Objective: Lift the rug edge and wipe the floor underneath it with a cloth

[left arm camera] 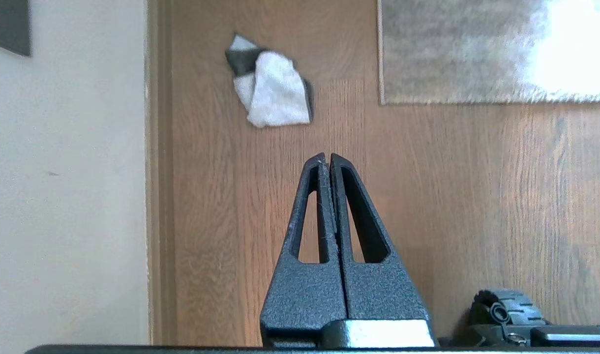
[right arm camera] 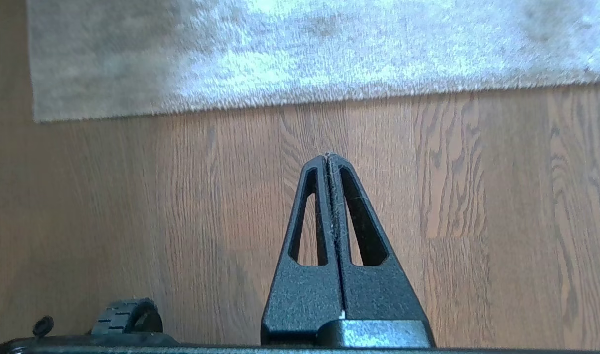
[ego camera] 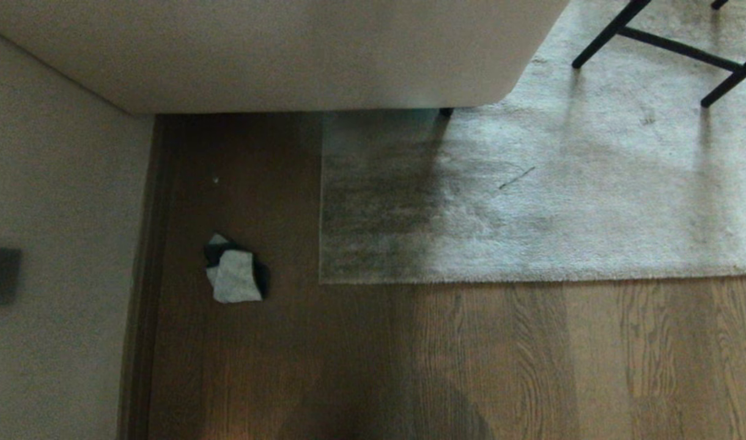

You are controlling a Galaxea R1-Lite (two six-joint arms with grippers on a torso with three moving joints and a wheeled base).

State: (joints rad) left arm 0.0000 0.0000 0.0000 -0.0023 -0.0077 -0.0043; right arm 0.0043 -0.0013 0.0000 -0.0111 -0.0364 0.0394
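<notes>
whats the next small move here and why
Probably open the left gripper and bring it toward the cloth. The cloth lies crumpled on the floor, apart from the rug edge and on the robot's left. Both grippers are shut and empty, the right gripper over bare floor, and the rug lies flat, not yet lifted.

Black slotted triangular fingers point(left arm camera: 310, 206)

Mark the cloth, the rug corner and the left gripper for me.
cloth point(ego camera: 235, 276), head view, on its pale middle fold.
rug corner point(ego camera: 328, 276), head view, on the pile inside the near-left corner.
left gripper point(left arm camera: 327, 157), left wrist view, at the closed fingertips.
</notes>
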